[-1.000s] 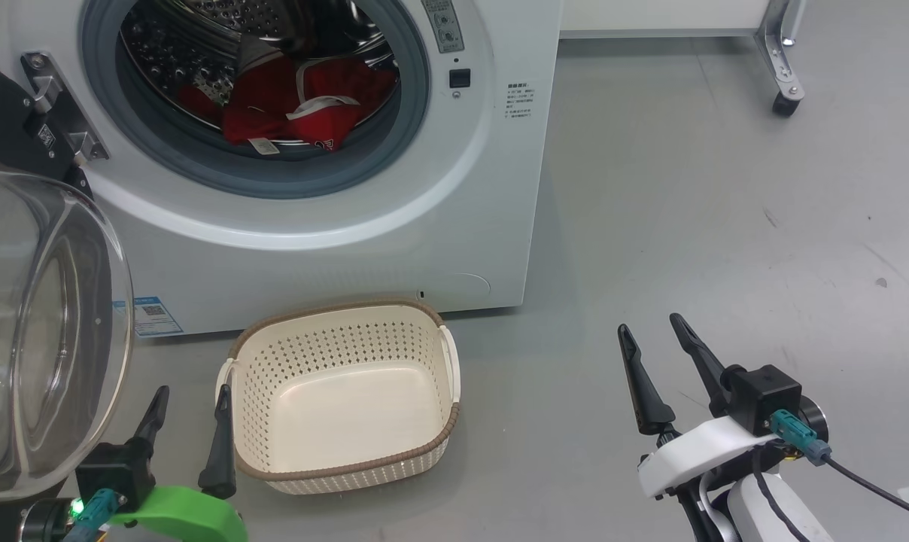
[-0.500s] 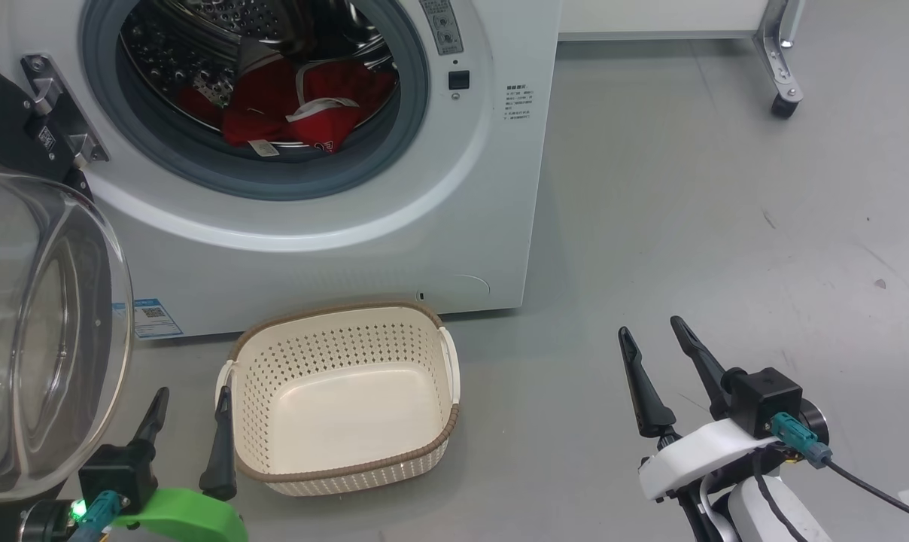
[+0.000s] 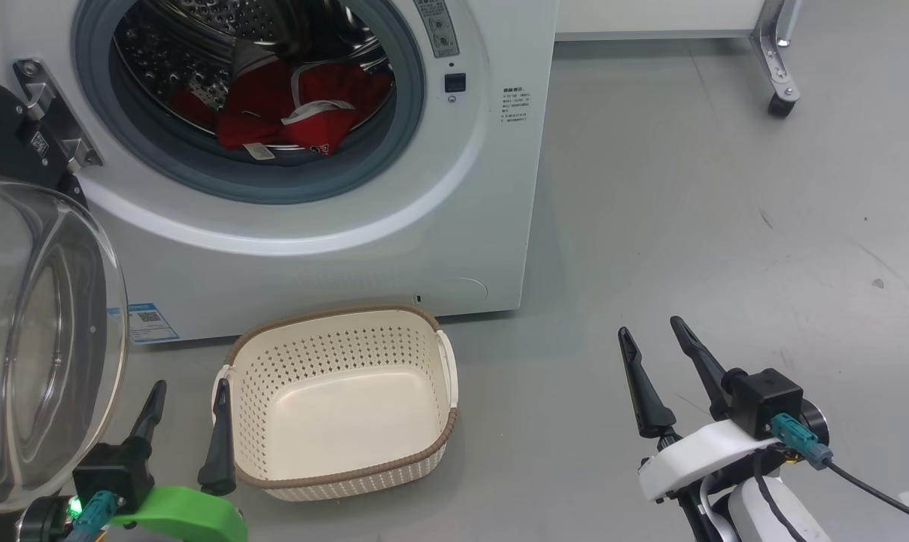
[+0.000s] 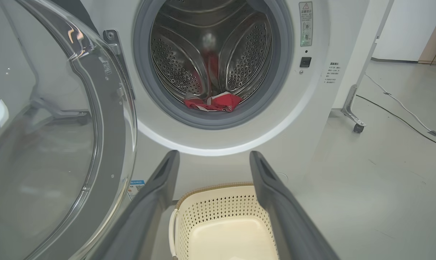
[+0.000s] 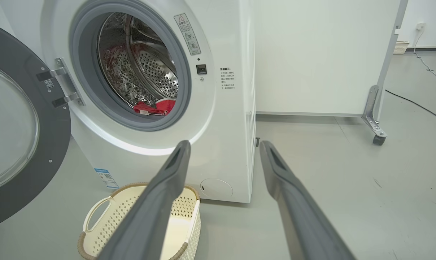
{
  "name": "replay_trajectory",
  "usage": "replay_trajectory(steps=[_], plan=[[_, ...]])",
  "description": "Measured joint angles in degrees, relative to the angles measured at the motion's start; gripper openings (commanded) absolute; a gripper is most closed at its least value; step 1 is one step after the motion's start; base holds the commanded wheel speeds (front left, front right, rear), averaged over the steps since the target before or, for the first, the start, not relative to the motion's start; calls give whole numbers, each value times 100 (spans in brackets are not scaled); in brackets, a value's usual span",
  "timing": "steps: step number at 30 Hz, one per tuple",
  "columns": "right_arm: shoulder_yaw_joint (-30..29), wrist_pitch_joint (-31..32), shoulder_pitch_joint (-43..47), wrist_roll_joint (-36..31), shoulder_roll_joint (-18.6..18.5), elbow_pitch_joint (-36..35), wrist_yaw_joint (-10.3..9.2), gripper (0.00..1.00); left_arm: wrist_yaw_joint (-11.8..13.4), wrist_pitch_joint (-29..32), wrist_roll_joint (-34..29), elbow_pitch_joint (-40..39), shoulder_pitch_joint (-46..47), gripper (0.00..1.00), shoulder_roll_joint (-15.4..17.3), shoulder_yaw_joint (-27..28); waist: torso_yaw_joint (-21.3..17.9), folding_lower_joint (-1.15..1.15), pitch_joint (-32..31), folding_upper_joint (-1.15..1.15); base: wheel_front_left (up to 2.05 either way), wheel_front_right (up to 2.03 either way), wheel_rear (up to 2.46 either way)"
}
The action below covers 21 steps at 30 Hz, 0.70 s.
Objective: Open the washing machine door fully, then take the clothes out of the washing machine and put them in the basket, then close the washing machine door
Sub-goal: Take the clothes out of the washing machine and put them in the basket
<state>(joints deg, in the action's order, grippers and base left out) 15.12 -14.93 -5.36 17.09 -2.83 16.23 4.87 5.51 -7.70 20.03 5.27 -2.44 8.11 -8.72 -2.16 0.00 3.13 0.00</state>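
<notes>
Head view: washing machine (image 3: 311, 248) takes up 10 to 12 o'clock, white front facing the robot. Washing machine door (image 3: 41, 339) is swung wide open at 9 o'clock, hung on a metal hinge (image 3: 48, 113). Its glass bowl bulges toward the camera and sits just at 11 o'clock of the left gripper (image 3: 190, 385).

Clothes (image 3: 289, 113) are a red heap with white trim, low in the steel drum (image 3: 168, 68) behind the grey gasket (image 3: 199, 162), at 12 o'clock.

Basket (image 3: 334, 315) stands on the grey floor (image 3: 688, 226) at 6 o'clock, close to the washer's base, with only its cream bottom showing inside. It lies between the two grippers. In the left wrist view it sits straight under the fingers, with the drum mouth at 12 o'clock above.

Left gripper is at 7 o'clock, fingers spread apart and holding nothing. Its inner finger overlaps the basket's left handle in this view; I can't tell if they touch.

Right gripper (image 3: 650, 326) is at 4 o'clock over bare floor, fingers spread and nothing between them, well apart from the basket.

Blue sticker (image 3: 144, 320) is low on the washer front, at 8 o'clock. A caster leg (image 3: 782, 105) of a white panel (image 5: 312, 54) stands at 1 o'clock. A dark cable (image 5: 416, 104) runs along the floor at 3 o'clock in the right wrist view.
</notes>
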Motion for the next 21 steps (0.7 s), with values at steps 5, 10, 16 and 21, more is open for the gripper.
replay_trajectory(steps=[5,10,16,21], plan=[[0,0,2,-1,0,-9,0,100,0,0,0,-10,0,100,0,0,-9,0,23,0,62,-62,0],[0,0,2,-2,0,-19,0,100,0,0,0,-14,-1,100,0,-11,-7,0,45,0,79,-79,0],[1,0,2,-2,0,-19,0,100,27,2,-99,-13,-1,100,5,11,2,0,60,0,94,-94,0],[3,0,2,-2,0,-18,0,100,52,4,-109,-13,-1,100,3,29,0,0,64,0,75,-75,0]])
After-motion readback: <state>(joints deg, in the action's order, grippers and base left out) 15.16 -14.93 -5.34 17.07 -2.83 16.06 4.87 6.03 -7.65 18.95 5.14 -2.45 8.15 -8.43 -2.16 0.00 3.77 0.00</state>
